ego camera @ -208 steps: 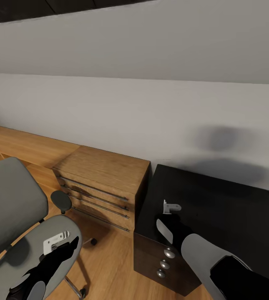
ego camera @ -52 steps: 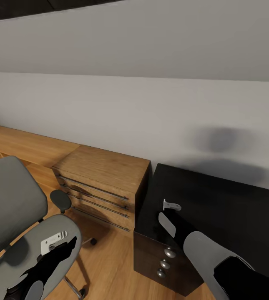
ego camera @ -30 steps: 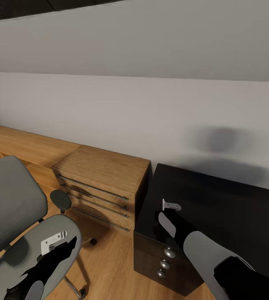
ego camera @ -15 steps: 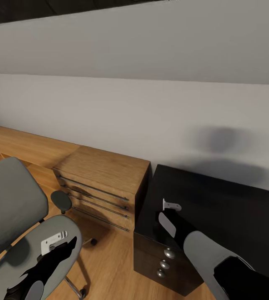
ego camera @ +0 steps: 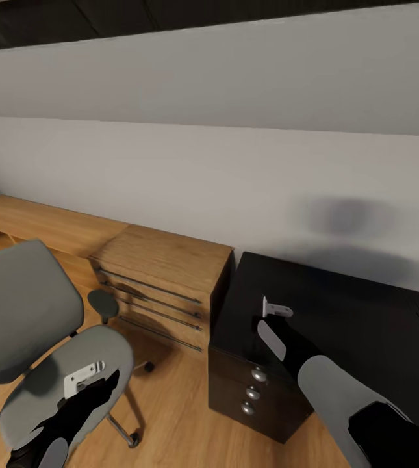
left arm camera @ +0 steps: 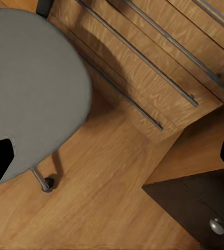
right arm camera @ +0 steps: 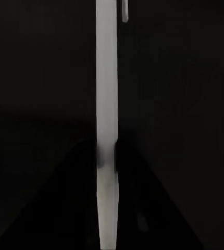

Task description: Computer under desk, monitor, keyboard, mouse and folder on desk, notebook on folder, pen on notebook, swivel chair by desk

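With the pen [right arm camera: 107, 130] apparently pinched in the right hand [ego camera: 275, 318] above the black drawer cabinet's [ego camera: 248, 383] front-left corner, and the left hand [ego camera: 102, 383] spread wide over the swivel chair [ego camera: 105, 344], keep that grip firm and level while driving to the desk.

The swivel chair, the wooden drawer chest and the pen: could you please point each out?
swivel chair [ego camera: 89, 364]: head view, grey seat.
wooden drawer chest [ego camera: 167, 257]: head view, top panel.
pen [right arm camera: 107, 104]: right wrist view, white shaft.

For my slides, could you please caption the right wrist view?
Right tool shut on the white pen above a black surface.
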Tool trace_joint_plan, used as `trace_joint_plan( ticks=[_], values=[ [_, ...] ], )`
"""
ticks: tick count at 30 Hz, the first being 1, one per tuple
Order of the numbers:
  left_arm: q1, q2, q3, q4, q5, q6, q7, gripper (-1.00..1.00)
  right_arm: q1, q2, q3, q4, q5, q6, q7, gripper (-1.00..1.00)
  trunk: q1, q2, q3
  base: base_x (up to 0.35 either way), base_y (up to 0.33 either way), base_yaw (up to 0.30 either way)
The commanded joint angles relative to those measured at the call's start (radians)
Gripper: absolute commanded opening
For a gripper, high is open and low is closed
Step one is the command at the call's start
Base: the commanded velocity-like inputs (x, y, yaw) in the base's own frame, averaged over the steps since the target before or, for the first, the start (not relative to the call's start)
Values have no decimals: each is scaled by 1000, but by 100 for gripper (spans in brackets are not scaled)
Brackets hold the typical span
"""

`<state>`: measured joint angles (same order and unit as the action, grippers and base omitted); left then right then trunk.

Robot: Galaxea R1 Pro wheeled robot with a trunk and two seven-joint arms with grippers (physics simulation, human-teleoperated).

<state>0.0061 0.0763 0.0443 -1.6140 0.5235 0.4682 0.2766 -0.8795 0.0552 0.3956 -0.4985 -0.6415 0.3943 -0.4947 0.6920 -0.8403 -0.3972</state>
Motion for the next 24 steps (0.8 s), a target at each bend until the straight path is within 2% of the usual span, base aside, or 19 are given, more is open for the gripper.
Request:
trace_joint_plan(
  ticks=[1, 6, 11, 14, 17, 21, 24],
  values=[
    [0, 0, 0, -1, 11, 3, 8, 100, -1, -1, 5, -3, -9, 3, -9, -100, -4, 6, 2, -335, 0, 0],
    [0, 0, -5, 22, 11, 12, 9, 100, 4, -20, 0, -96, -9, 28, -81, -100, -23, 41, 18, -297, 0, 0],
    [0, -4, -13, 52, 10, 76, 11, 100, 56, -43, 0, -251, -10, 67, -152, -100, -43, 76, 33, -76, 0, 0],
    [0, -7, -59, 70, 9, 104, 12, 100, 144, -71, -1, -443, -9, 109, -178, -100, -54, 97, 43, -14, 0, 0],
    [0, -6, -103, 102, 8, 108, 13, 100, 182, -83, -3, -533, -9, 131, -195, -100, -66, 118, 52, -4, 0, 0],
    [0, -6, -128, 272, -35, 93, 9, 100, 198, -86, -16, -574, -11, 137, -233, -100, -81, 146, 65, -1, 0, 0],
    [0, -6, -132, 389, -101, 28, 6, 100, 201, -85, -24, -593, -29, 137, -269, -100, -92, 167, 74, 0, 0, 0]
  ],
)
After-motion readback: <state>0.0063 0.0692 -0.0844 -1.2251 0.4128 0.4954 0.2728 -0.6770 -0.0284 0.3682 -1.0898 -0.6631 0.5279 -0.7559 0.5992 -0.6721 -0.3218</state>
